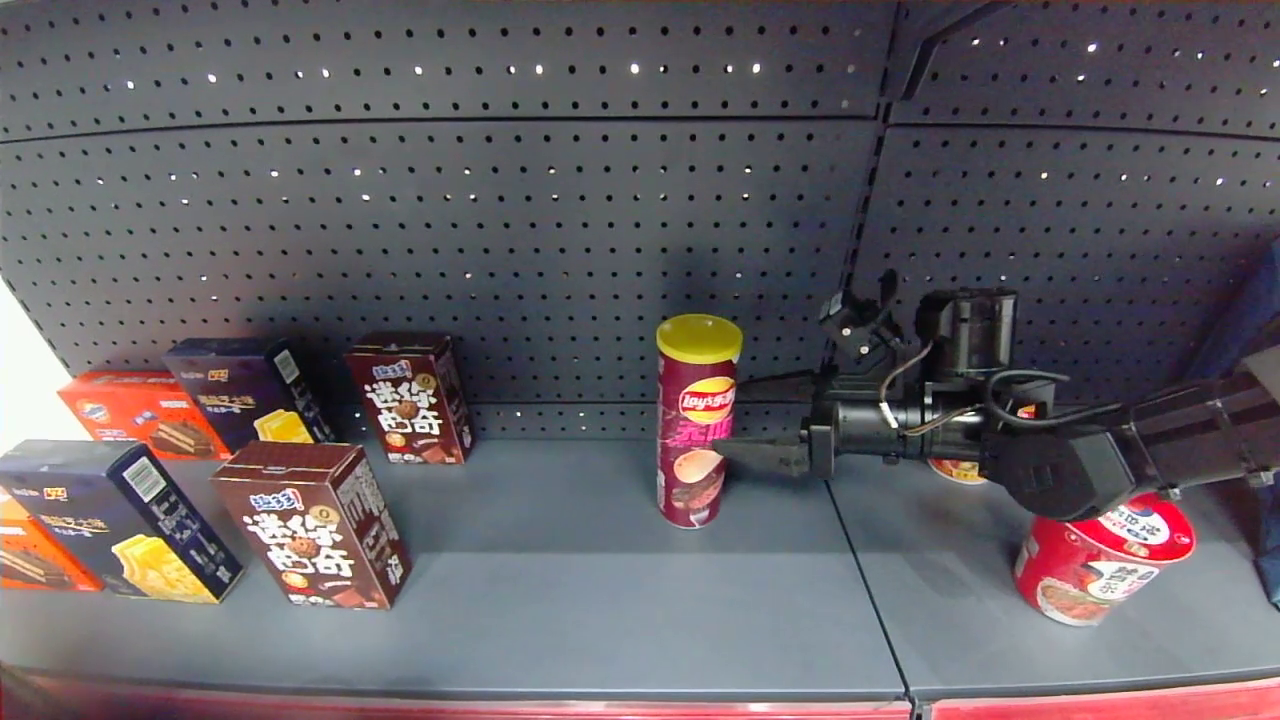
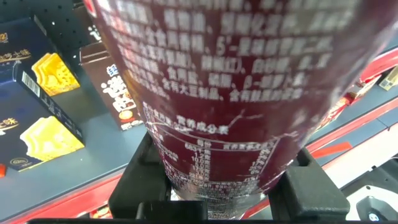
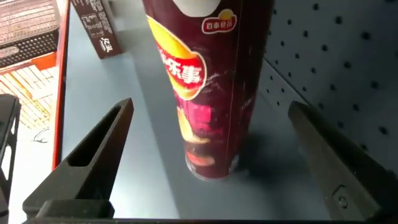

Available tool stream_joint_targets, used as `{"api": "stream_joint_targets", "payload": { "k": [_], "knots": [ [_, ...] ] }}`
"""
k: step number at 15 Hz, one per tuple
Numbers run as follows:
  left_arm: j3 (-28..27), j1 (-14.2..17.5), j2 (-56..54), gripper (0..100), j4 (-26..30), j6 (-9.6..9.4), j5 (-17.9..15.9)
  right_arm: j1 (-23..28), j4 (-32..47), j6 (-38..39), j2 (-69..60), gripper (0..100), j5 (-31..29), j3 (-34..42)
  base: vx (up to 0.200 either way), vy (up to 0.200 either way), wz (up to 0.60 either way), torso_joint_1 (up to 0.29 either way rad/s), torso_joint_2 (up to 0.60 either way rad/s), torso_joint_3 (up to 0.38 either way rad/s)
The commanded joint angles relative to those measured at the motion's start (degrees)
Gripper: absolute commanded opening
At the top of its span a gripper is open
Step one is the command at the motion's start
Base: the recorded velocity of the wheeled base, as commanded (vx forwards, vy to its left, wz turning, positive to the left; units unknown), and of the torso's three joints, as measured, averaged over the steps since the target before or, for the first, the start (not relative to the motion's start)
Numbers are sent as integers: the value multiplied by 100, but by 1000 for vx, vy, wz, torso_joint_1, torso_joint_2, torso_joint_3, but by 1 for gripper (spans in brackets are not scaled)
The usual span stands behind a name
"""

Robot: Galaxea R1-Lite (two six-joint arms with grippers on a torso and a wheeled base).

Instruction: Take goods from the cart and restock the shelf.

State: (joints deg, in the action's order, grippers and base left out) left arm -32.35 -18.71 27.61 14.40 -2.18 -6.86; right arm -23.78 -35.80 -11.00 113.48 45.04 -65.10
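Chip can (image 1: 698,420) stands upright on the shelf (image 1: 560,590), so my right jaws sit spread beside it; left jaws clamp a spare can (image 2: 217,93), probably next.

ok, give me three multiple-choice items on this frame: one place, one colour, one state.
1. Where is the maroon cylindrical chip can with the plastic lid?
A. upright on the grey metal shelf
B. lying on a box
C. inside a red cup
2. Its lid colour?
A. blue
B. yellow
C. white
3. The right gripper is:
A. shut on the can
B. shut on a red cup
C. open
Answers: A, it stands on the shelf; B, its top is yellow; C, its fingers sit spread either side of the can.
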Motion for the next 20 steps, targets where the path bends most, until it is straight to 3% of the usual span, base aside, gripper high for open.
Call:
{"api": "stream_joint_targets", "payload": {
  "k": [1,17,18,20],
  "knots": [
    [10,-1,-1,0,-7,-2,1,-56,-41,1,324,100,31,-161,0,0,0,0,0,0],
    [115,8,-1,0,10,-2,229,-337,-445,54,1580,100,-66,-873,0,0,0,0,0,0],
    [124,8,-10,0,10,-2,229,-329,-454,62,1589,0,-57,-873,0,0,0,0,0,0],
    [142,8,-10,0,10,-2,229,-346,-454,54,1537,0,-198,-873,0,0,0,0,0,0]
  ]
}}
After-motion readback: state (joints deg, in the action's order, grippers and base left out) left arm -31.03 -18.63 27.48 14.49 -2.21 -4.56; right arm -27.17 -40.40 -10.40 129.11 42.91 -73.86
